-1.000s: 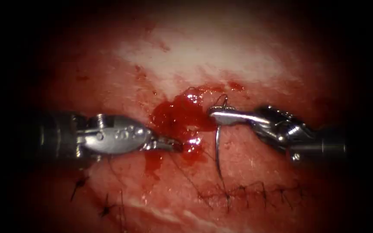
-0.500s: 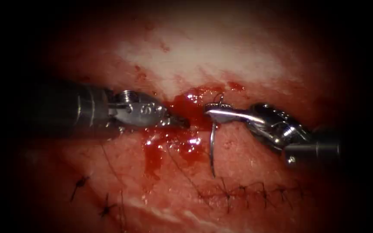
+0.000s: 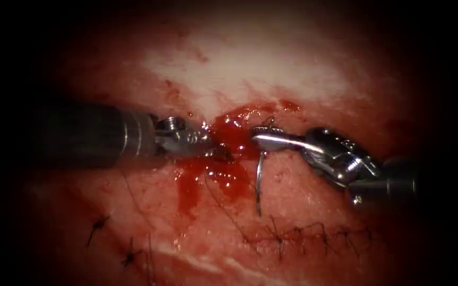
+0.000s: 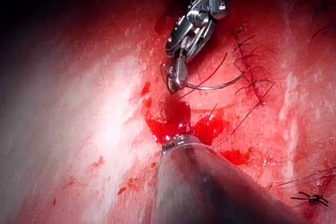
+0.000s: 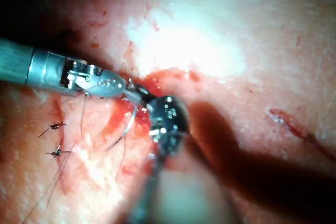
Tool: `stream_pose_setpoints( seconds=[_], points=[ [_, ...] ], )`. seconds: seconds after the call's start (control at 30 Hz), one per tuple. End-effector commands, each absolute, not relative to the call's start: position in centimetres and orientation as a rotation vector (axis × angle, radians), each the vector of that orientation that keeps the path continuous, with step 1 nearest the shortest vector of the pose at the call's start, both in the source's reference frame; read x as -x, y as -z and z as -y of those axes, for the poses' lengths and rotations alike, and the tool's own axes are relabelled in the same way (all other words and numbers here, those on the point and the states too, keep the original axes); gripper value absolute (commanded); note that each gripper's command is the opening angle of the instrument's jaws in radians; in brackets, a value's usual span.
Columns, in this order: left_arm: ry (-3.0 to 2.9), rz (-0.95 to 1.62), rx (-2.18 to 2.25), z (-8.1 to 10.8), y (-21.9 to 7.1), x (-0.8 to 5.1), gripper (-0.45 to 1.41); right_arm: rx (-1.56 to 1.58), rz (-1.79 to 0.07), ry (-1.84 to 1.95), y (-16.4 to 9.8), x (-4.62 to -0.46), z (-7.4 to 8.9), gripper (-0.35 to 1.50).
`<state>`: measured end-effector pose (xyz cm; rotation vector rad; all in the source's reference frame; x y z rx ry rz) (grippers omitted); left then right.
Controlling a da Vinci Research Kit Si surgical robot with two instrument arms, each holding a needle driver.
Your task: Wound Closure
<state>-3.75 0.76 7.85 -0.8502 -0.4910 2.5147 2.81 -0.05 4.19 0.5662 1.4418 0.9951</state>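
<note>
My right tool [image 3: 258, 139] comes in from the right, its jaws shut on the curved needle [image 3: 260, 180] near its blunt end. The needle hangs down over the tissue [image 3: 303, 185], right of the red fluid [image 3: 231, 135] pooled in the cut, and its tip points at the stitched line; it is not in the tissue. Thread [image 3: 267, 125] curls at the needle's end. My left tool [image 3: 221, 152] reaches in from the left with shut, narrow jaws touching the fluid's edge, and nothing shows between them. The left wrist view shows the right tool [image 4: 176, 80] with the needle [image 4: 215, 86].
A row of dark stitches [image 3: 303, 234] runs along the tissue below the needle's tip. Two separate knots [image 3: 99, 224] [image 3: 131, 257] sit further left. A loose dark thread [image 3: 223, 206] crosses the tissue under the fluid. Pale tissue [image 3: 250, 69] lies behind the cut.
My left tool has swung up and to the right, from below the fluid to its left edge. The right tool and needle have shifted slightly left.
</note>
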Motion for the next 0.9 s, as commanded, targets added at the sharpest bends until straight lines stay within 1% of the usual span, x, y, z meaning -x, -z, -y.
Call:
stream_pose_setpoints(
  seconds=[0.03, 0.67, 0.9],
  points=[
    [-2.51, 0.49, 0.847, -0.73, -7.94, 3.81, -0.45, -0.564, -1.442, -0.99, -4.24, -2.88, 0.11, -0.35],
    [-2.521, 0.479, 0.806, -0.88, -8.26, 3.83, -0.45, -0.485, -1.447, -0.947, -4.27, -2.91, 0.06, -0.35],
    [-2.547, 0.536, 0.758, -0.81, -8.36, 3.93, -0.45, -0.435, -1.448, -0.932, -4.29, -2.92, -0.06, -0.35]
  ],
)
